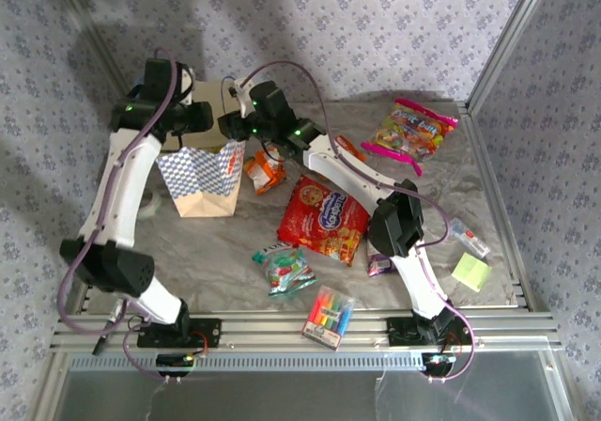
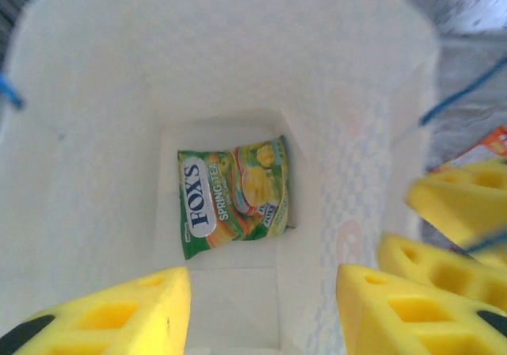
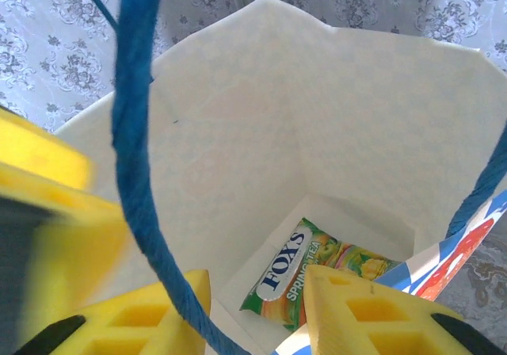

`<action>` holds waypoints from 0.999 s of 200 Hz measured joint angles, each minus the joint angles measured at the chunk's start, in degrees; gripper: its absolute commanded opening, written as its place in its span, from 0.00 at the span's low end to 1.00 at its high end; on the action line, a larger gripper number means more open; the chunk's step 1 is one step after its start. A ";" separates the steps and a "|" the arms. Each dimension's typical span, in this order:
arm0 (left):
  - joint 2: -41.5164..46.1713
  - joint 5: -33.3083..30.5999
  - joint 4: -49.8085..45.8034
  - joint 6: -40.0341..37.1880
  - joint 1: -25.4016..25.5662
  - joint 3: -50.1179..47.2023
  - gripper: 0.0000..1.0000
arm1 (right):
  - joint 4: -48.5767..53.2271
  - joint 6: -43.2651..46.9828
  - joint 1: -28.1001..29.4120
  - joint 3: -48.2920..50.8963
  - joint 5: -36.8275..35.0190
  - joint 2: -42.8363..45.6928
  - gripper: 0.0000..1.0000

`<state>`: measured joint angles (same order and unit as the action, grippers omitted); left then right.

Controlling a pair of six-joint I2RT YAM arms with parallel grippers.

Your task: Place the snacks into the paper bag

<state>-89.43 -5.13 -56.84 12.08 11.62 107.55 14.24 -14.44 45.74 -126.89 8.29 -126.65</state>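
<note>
green-yellow packet (image 2: 235, 195) | paper bag (image 2: 95, 133) floor, seemingly flat | below left pincer (image 2: 261, 292)

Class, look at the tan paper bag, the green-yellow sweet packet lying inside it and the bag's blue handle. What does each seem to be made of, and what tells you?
The tan paper bag: matte paper, judging by its sharp fold lines and flat bottom. The green-yellow sweet packet: probably glossy printed plastic film, slightly crinkled. The blue handle: seemingly a soft cord, hanging in a loop.
</note>
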 measured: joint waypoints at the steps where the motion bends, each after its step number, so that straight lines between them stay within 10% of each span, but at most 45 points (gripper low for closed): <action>1: 0.44 0.00 0.04 0.00 0.00 -0.07 0.53 | 0.02 0.00 0.00 0.00 0.04 0.00 0.38; 200: 16.83 -4.98 -2.56 1.05 0.00 -11.04 0.56 | 4.04 4.02 1.77 1.40 0.66 3.56 0.75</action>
<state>-72.60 -10.11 -59.40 13.13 11.62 96.51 18.28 -10.41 47.51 -125.49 8.95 -123.09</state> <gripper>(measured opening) 0.560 0.739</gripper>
